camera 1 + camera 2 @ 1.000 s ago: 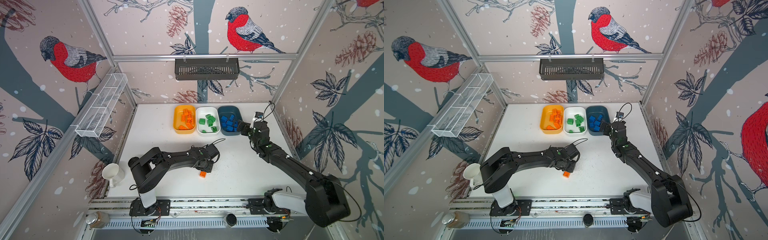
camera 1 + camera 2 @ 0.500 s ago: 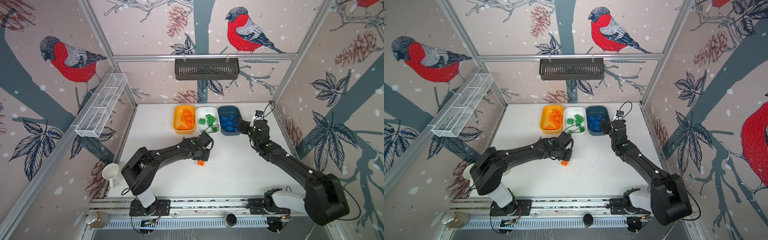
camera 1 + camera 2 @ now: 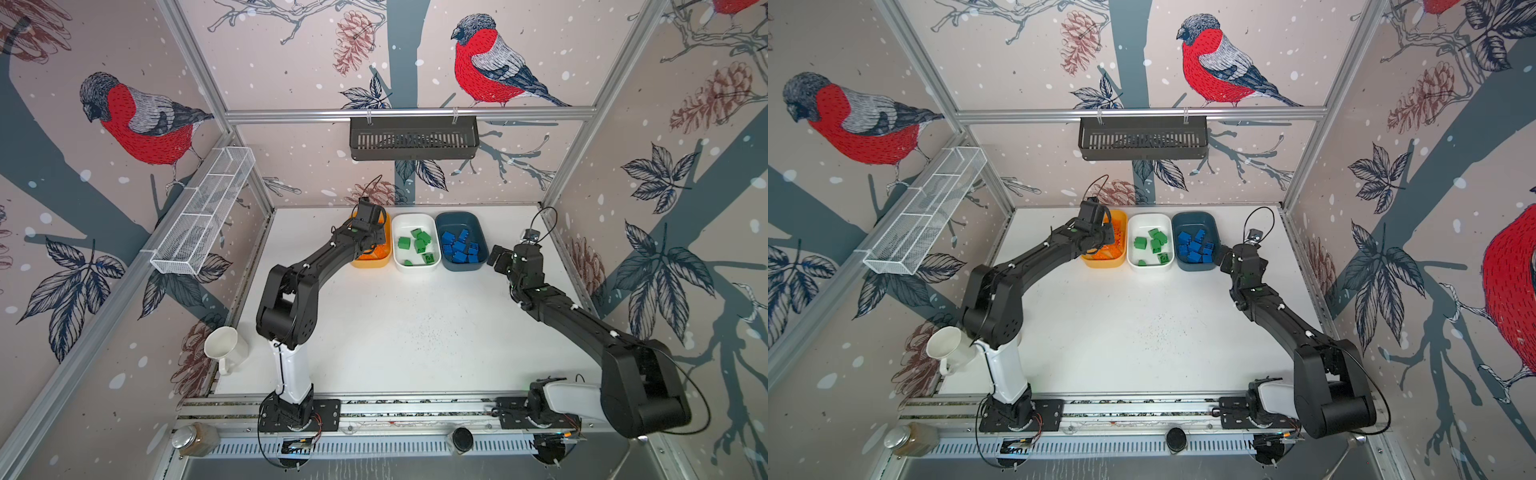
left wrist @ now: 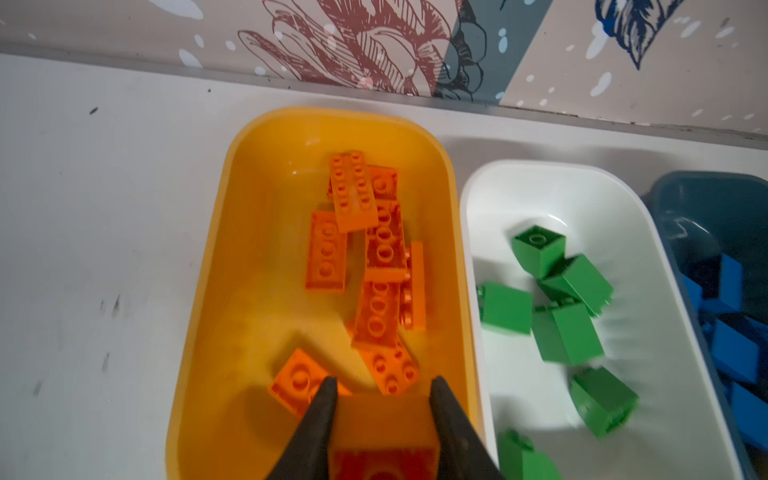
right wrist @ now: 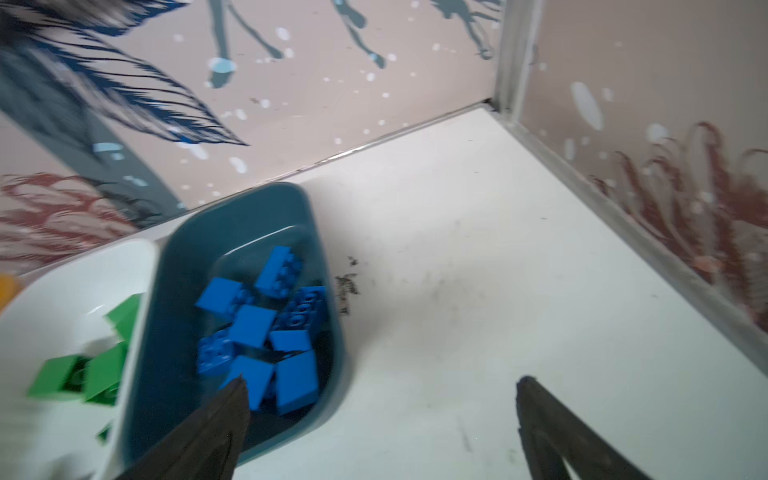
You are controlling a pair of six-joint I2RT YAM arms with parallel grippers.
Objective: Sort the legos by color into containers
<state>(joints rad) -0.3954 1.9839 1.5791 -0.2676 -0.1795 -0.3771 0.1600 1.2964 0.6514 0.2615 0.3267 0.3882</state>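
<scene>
One orange lego [image 4: 383,436] clamped in L gripper [image 4: 382,382] over yellow tub [image 4: 249,249]; R gripper [image 5: 382,380] spread wide.

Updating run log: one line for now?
left tool: shut on orange studded brick; over yellow-orange tub; right tool: open; beside teal tub

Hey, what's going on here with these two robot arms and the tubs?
It's sorting by colour. The left gripper is shut on an orange brick and hangs over the yellow-orange tub, which holds the other orange bricks. The right gripper is open and empty beside the dark teal tub of blue bricks. Green bricks lie in the white tub in the middle.
</scene>
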